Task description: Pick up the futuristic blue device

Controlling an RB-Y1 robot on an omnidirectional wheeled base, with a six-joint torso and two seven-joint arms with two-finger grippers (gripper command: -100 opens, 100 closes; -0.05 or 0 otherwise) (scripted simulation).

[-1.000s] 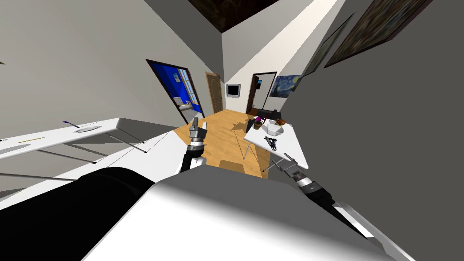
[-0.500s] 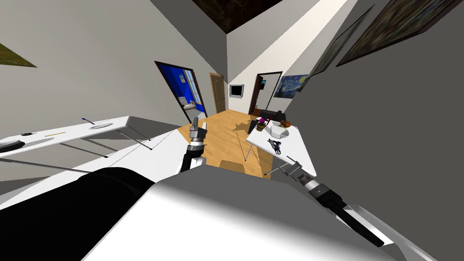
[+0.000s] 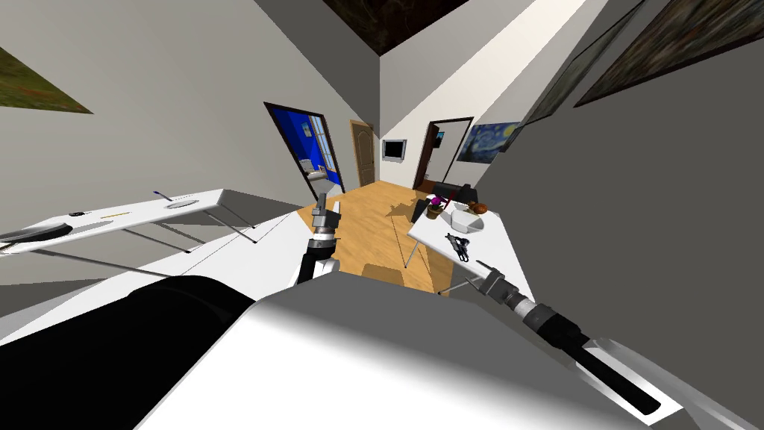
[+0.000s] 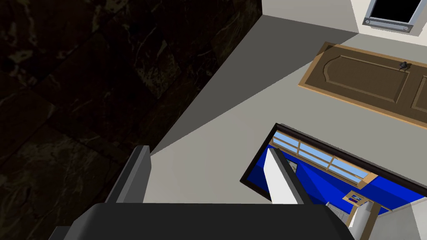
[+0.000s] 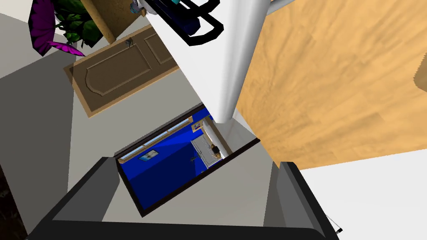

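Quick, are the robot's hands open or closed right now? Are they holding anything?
Left gripper: open, holding nothing.
Right gripper: open, holding nothing.

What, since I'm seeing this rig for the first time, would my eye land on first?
Probably the bright blue room, seen through an open doorway in the far left wall. Next comes the white table on the right, carrying a small dark device near its front, with a bowl and a purple-flowered plant behind it. The right end effector hovers open just short of that table's near edge.
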